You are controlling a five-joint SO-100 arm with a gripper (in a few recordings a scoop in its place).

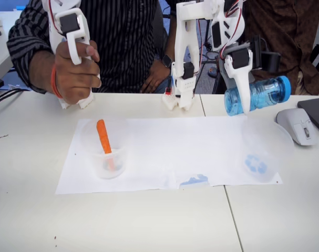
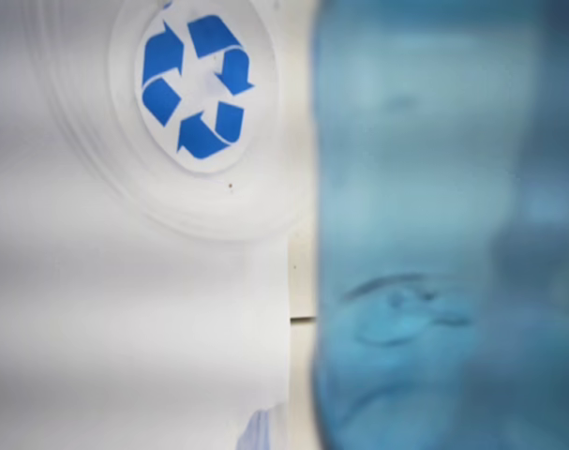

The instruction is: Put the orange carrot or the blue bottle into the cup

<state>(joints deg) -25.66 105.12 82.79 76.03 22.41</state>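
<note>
Arm raised, wrist angled down; end effector (image 1: 245, 100) clamped on blue bottle (image 1: 259, 94), held aloft.

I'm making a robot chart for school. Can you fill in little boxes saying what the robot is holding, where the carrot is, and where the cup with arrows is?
holding: gripper shut on the blue bottle, lifted off the table, lying sideways
carrot: orange carrot stands tilted in the plain cup, left in the fixed view
arrow cup: cup on the right, below the bottle
bottle in cup: not yet
</note>
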